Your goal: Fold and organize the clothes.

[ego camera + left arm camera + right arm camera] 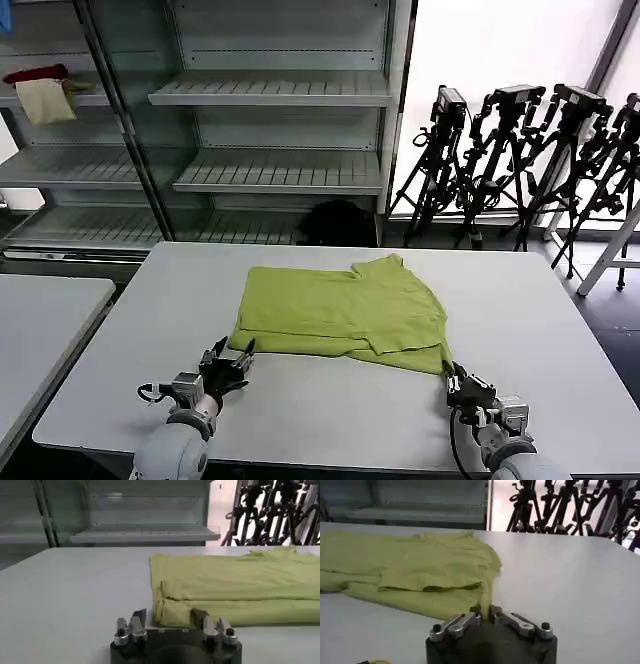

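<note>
The T-shirt (340, 310) lies partly folded in the middle of the table (540, 330), soft, light and floppy. The left gripper (228, 362) hovers spread at its near left corner; the right gripper (458, 383) pinches the near right corner, a sensible hold.

White worktop (560, 330) is the landmark. Behind it: metal shelving rack (270, 95), slatted shelves. Far-left upper shelf of the rack holds a small red cloth (35, 74) with a cream-beige cloth (45, 102) hanging below it. Behind the worktop's right end: cluster of black camera tripods (530, 150). Second white table (45, 320) beside its left edge.
</note>
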Robot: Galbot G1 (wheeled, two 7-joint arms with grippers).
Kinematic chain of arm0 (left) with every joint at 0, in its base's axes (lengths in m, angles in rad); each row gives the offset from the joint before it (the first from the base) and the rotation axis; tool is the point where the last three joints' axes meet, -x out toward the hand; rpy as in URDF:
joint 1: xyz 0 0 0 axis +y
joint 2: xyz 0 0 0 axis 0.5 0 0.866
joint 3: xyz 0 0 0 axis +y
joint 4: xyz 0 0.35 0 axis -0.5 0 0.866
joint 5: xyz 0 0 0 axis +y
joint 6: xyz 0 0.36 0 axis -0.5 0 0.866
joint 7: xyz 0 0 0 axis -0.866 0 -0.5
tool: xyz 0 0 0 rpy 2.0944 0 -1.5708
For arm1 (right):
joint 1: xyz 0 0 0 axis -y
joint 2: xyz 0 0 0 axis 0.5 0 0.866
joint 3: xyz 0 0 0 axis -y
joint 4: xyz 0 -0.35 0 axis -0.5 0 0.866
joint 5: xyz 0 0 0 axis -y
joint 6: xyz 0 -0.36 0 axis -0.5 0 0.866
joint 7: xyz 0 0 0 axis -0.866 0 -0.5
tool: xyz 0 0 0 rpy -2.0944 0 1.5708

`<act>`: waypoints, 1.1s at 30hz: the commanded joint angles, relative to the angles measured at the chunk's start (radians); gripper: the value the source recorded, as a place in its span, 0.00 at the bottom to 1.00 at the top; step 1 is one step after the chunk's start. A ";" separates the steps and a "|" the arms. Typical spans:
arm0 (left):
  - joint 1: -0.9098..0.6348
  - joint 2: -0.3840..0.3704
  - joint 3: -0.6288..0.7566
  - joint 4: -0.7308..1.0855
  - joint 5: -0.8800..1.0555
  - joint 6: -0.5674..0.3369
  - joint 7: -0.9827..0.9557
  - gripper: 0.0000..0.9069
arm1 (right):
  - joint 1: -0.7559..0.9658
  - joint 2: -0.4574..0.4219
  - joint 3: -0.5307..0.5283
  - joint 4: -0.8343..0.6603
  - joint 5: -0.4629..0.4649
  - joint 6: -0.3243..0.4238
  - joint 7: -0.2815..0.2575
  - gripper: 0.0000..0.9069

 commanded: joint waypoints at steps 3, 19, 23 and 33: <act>0.016 0.001 0.003 -0.003 0.004 -0.012 0.009 0.00 | -0.014 -0.009 0.006 0.016 0.007 0.000 -0.003 0.00; 0.240 0.064 -0.087 -0.215 0.085 -0.045 0.028 0.00 | -0.147 -0.056 0.035 0.165 0.041 -0.027 -0.013 0.00; 0.331 0.089 -0.146 -0.282 0.041 -0.051 0.038 0.00 | -0.199 -0.046 -0.007 0.215 0.025 -0.028 -0.005 0.00; 0.518 0.129 -0.326 -0.317 -0.033 -0.091 0.034 0.00 | -0.231 -0.021 -0.108 0.239 -0.033 -0.029 0.050 0.00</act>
